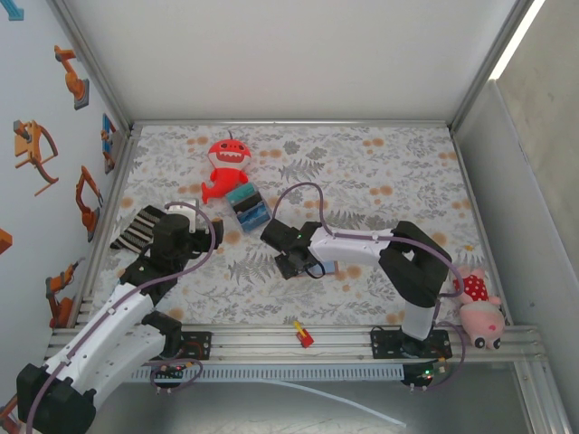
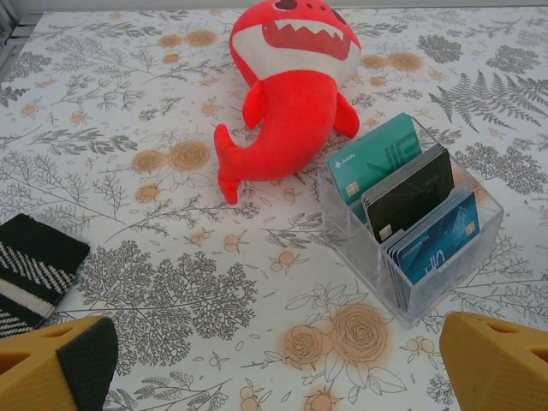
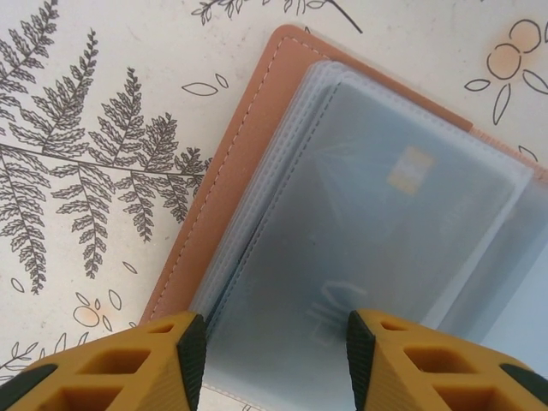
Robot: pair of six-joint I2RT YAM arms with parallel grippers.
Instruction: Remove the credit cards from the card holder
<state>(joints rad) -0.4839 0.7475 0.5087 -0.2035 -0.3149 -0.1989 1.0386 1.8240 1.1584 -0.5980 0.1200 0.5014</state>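
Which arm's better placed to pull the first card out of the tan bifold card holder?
Right. The half-open right gripper hangs over the tan leather-like bifold card holder, a card in its clear sleeves between the fingers. The left gripper faces the clear plastic card box beside the red shark plush.

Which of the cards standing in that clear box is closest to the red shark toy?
The teal card, at the back of the box beside the shark; the black card and blue card stand in front.
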